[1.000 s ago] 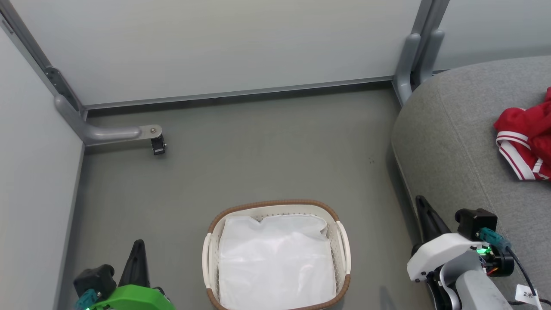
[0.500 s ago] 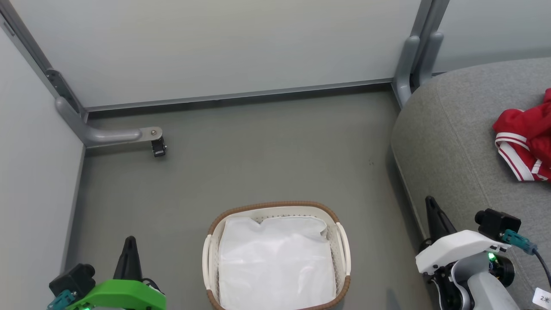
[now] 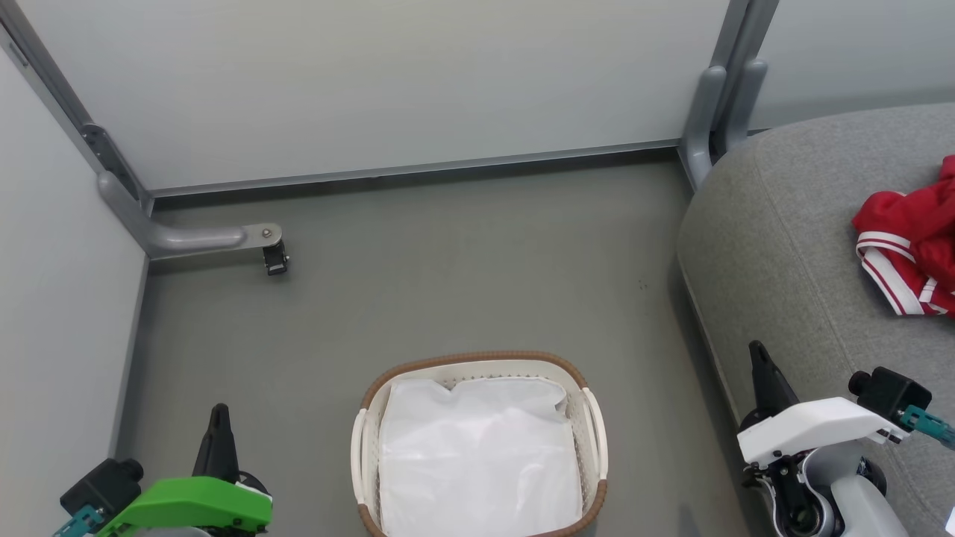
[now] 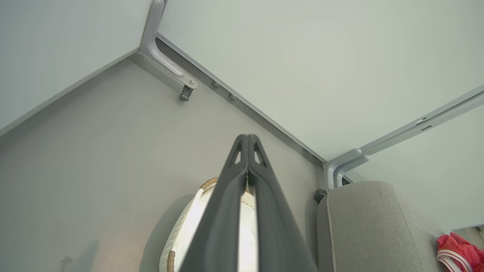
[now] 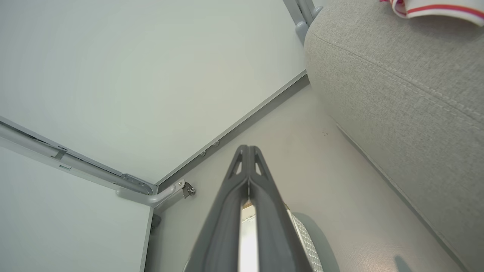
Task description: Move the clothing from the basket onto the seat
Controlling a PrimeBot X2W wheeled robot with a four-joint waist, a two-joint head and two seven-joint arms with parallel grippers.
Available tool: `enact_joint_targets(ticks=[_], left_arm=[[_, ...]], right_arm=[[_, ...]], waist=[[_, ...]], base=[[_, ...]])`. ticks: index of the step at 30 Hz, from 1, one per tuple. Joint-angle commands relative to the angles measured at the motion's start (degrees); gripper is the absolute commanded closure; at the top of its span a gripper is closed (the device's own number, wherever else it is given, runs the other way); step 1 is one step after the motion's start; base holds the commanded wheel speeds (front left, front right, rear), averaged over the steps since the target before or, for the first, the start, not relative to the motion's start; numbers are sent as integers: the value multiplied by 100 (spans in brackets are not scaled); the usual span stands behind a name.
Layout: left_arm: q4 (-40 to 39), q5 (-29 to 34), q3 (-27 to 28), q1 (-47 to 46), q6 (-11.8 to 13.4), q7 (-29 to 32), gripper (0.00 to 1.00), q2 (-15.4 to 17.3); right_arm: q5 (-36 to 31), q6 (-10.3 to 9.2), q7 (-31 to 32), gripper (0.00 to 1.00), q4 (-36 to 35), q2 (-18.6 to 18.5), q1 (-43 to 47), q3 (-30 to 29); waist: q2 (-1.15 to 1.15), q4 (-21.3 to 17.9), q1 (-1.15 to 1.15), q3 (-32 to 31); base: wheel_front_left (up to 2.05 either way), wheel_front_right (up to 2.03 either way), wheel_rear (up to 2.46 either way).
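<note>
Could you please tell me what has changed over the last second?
Both arms drew outward: the left gripper slid toward the lower left corner of the head view, the right gripper toward the lower right. Both stayed shut and empty. The basket with its white sheet and the red clothing on the seat stayed put; the camera shifted only slightly.
</note>
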Motion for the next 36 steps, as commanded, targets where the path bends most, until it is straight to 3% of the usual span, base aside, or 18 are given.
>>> enact_joint_targets(ticks=[1, 36], left_arm=[[-97, -218, 48, -178, -19, 41, 100, 28], [-400, -2449, 233, -298, -64, 645, 100, 44]], right_arm=[[218, -2, 52, 100, -123, -30, -34, -39], [2527, -4, 646, 100, -547, -48, 188, -281]], waist=[[0, 0, 0, -4], [0, -12, 0, -106]], base=[[0, 0, 0], [0, 0, 0]])
